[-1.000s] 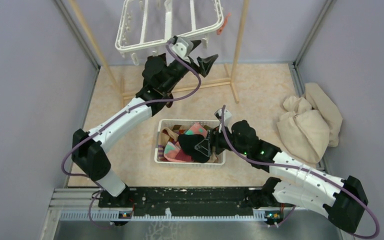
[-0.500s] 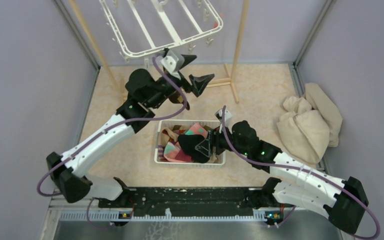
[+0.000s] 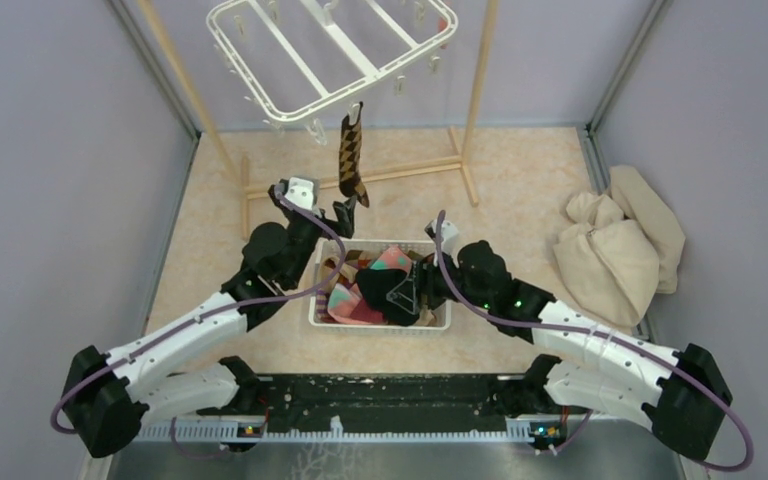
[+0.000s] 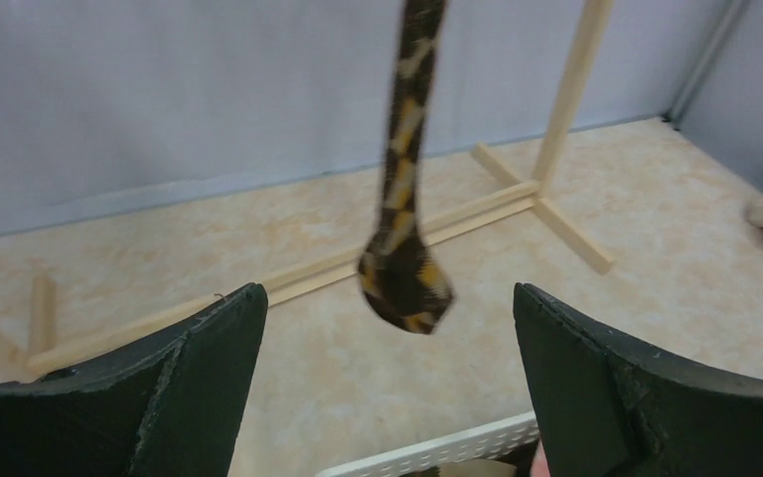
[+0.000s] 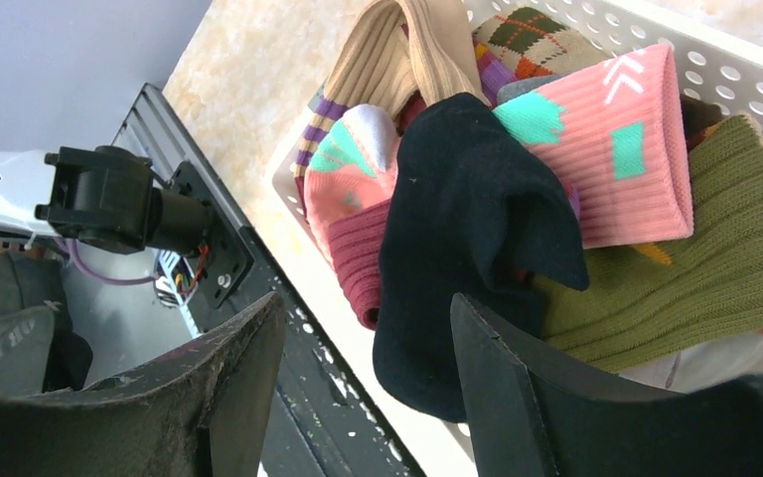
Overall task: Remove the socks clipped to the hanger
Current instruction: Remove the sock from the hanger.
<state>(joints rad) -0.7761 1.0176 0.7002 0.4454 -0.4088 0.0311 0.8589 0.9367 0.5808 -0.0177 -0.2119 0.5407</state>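
Looking down from above, you have the bench [image 3: 520,190] shut in by plain walls [image 3: 60,150] at 9, 12 and 3 o'clock, with both arm bases along its 6 o'clock edge. A beige cloth heap [image 3: 610,250] fills the 3 o'clock side against that wall, and a bare strip of bench lies between it and the basket. The hanger [image 3: 380,73] sits askew at 12 o'clock, high over the far edge, between the poles of the wooden rack [image 3: 477,85]. The rack's base bars cross the bench just beyond the basket. The white slotted basket [image 3: 380,324] stands mid-bench between the two arms; bare bench runs from its 9 o'clock side to the wall, partly under the left arm. Most of the socks [image 5: 616,129] lie heaped in it, pink, olive, maroon and tan among them. One brown argyle sock [image 3: 351,160] hangs straight down from a clip on the hanger's near rim, its toe in the air above the rack's base bar, touching nothing else. Your left tool [image 4: 387,298] is near the basket's 11 o'clock corner, jaws spread wide and empty, with the argyle sock beyond it and in line with the gap. Your right tool [image 5: 366,303] hovers over the basket's 3 o'clock side, jaws apart. A black sock [image 5: 467,219] spills over the rim between them, against one finger, with a gap on the other side.
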